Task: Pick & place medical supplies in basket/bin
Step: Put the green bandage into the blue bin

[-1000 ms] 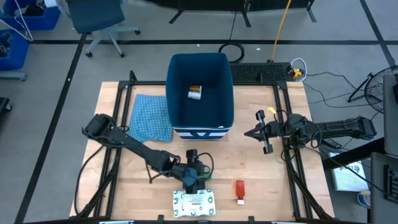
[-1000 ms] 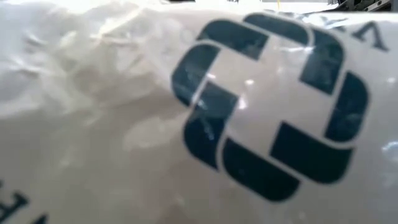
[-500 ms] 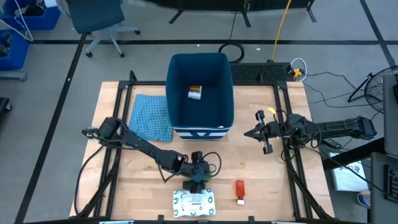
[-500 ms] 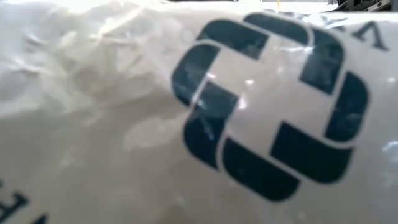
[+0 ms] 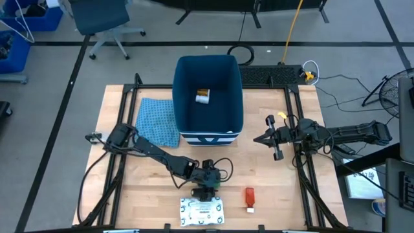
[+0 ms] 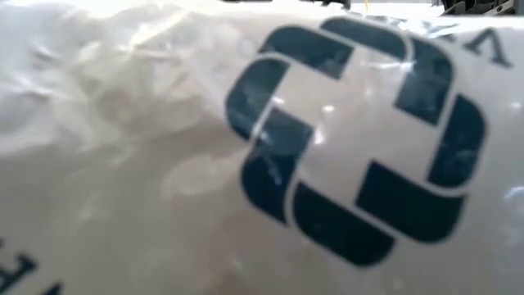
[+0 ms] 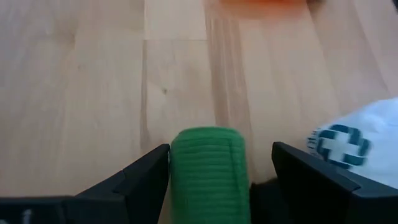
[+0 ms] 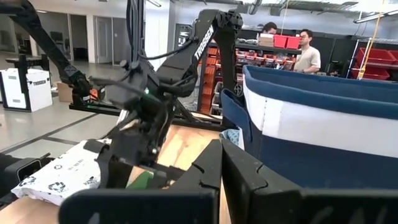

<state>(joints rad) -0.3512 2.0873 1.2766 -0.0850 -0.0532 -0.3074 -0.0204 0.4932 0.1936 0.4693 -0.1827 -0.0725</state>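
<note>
A green ribbed box (image 7: 208, 177) lies on the wooden table near its front edge. My left gripper (image 7: 221, 152) is open and tipped down over it, one finger on each side (image 5: 208, 186). A white patterned packet (image 5: 202, 211) lies just nearer and fills the low view (image 6: 164, 164). The red white-tipped tube (image 5: 249, 199) lies to its right. The dark-blue bin (image 5: 208, 126) stands at the back middle with an orange pill bottle (image 5: 203, 96) inside. My right gripper (image 5: 273, 138) hovers shut at the right. My left gripper straddles the green box from above, slanting down. One finger (image 7: 149, 177) stands right against the box's side (image 7: 177, 180) and the other (image 7: 311, 180) stands off with a gap. Whether either finger touches the box, I cannot tell.
A light blue cloth (image 5: 157, 122) lies left of the bin. Black frame rails (image 5: 123, 162) run along the table's left and right sides. In the right wrist view, people (image 8: 305, 53) stand in the room beyond the table.
My left gripper has sunk toward the table and moved a little toward the near edge, coming down over the green box. The box, packet and tube have stayed where they were.
</note>
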